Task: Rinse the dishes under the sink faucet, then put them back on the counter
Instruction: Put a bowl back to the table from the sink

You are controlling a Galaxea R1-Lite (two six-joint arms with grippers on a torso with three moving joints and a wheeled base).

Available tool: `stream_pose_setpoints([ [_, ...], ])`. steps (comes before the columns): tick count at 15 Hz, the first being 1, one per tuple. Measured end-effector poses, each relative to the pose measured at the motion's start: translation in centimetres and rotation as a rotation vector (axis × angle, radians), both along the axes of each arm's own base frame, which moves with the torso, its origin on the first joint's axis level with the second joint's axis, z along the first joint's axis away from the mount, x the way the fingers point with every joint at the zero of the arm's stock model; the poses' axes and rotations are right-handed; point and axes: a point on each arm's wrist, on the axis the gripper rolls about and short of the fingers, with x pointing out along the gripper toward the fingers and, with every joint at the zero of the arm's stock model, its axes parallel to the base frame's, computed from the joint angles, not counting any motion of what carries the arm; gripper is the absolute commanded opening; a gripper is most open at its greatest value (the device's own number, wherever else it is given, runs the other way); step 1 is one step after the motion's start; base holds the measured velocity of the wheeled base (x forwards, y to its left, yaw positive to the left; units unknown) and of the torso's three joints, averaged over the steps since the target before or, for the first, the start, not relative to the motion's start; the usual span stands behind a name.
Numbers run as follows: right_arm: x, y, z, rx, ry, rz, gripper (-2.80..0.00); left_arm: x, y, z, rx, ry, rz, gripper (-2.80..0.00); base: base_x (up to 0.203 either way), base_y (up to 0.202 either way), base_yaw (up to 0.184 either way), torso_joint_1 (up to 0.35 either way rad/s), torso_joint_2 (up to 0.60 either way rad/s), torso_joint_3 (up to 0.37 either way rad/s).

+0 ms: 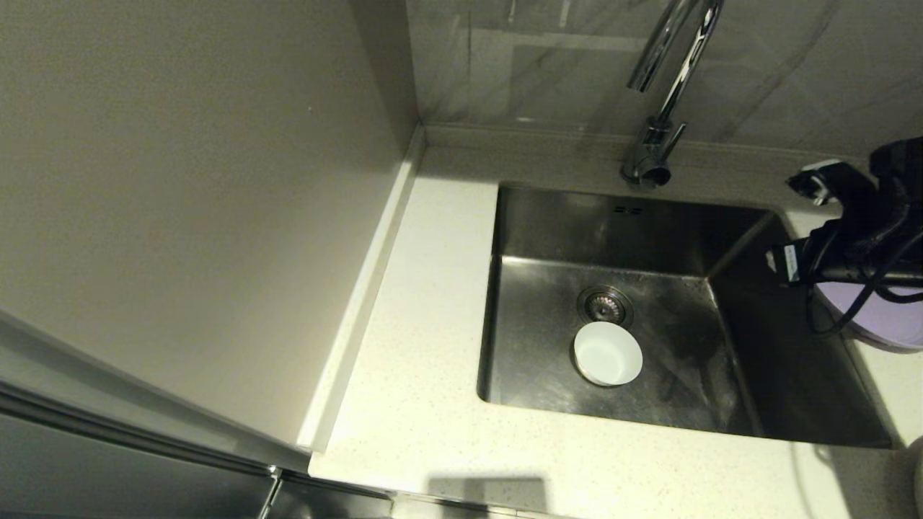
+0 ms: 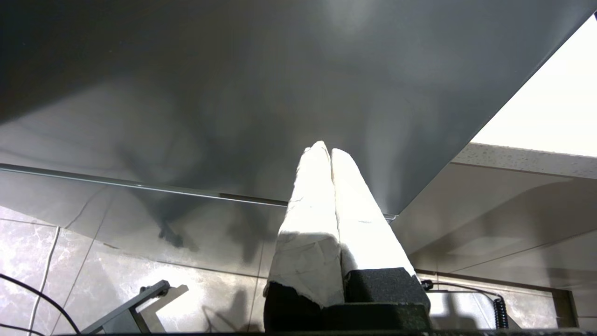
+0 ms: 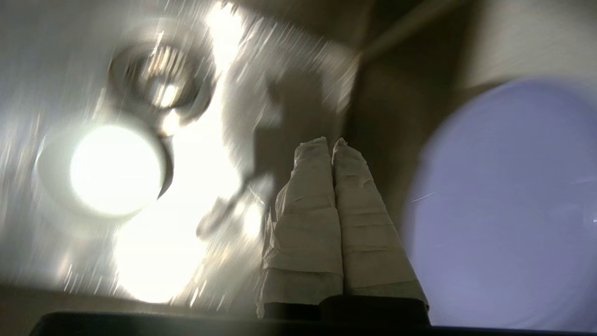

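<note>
White bowl (image 1: pixel 608 353) upright in sink (image 1: pixel 548 238); lilac plate (image 1: pixel 883 321) on counter (image 1: pixel 425 375).

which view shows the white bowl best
The head view: the white bowl sits upright on the sink floor beside the drain, sharp and unobstructed. The right wrist view shows it only as a glaring blurred disc beyond the shut right gripper. The left wrist view misses it entirely.

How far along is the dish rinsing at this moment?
Early. The white bowl sits in the sink by the drain; no water shows at the faucet. The right gripper, shut and empty, is beside the purple plate on the counter. Left gripper is parked, shut.
</note>
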Motion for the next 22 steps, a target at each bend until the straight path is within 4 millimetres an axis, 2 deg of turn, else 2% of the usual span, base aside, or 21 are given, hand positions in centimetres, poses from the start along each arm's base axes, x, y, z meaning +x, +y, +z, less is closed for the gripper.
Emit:
stream_pose_setpoints([
  [6,3.4,3.7,-5.3,-0.070,0.186,0.070,-2.80,0.0,0.0,0.0,0.000,0.000,0.000,-2.80,0.000,0.000,0.000,0.000,0.00,0.000],
  [7,4.1,4.2,-6.1,-0.087,0.193,0.069,0.00,0.0,0.0,0.0,0.000,0.000,0.000,-2.80,0.000,0.000,0.000,0.000,0.00,0.000],
  [10,5.3,5.6,-9.0,-0.124,0.222,0.076,0.00,0.0,0.0,0.0,0.000,0.000,0.000,-2.80,0.000,0.000,0.000,0.000,0.00,0.000],
  [14,5.4,6.6,-12.0,-0.129,0.310,0.109,0.00,0.0,0.0,0.0,0.000,0.000,0.000,-2.80,0.000,0.000,0.000,0.000,0.00,0.000],
  [19,5.7,8.6,-13.3,-0.136,0.325,0.159,0.00,0.0,0.0,0.0,0.000,0.000,-0.001,-2.80,0.000,0.000,0.000,0.000,0.00,0.000],
  [22,7.0,9.8,-14.2,-0.145,0.245,0.166,0.00,0.0,0.0,0.0,0.000,0.000,0.000,-2.80,0.000,0.000,0.000,0.000,0.00,0.000],
])
